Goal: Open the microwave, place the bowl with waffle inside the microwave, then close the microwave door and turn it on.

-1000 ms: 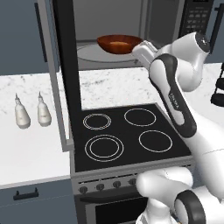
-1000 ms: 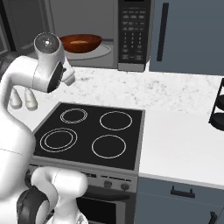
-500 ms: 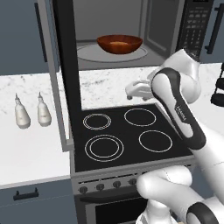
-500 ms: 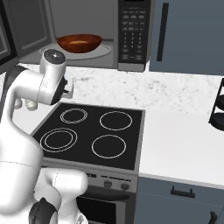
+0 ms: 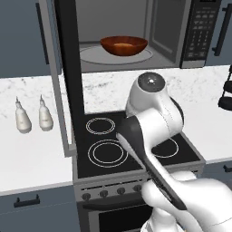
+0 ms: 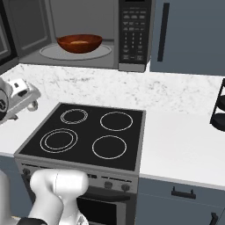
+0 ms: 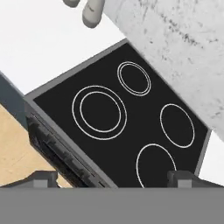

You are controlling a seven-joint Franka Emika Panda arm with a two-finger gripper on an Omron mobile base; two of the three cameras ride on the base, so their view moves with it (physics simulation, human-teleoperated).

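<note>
Now one bowl (image 5: 123, 45) sits on the turntable inside the microwave (image 6: 88, 33), its door (image 5: 69, 68) swung open. Below the microwave: one cooktop (image 7: 127, 131) with four rings. The claw (image 7: 113, 177) hovers above it, fingers spread wide, holding nothing.

No readable text; microwave (image 6: 88, 35) keypad strip (image 6: 134, 30) markings too small and blurred.

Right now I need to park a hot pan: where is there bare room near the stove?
Bare counter runs right of the cooktop, up to the black rack. Left of the cooktop, two white bottles and the open microwave door crowd the space.
</note>
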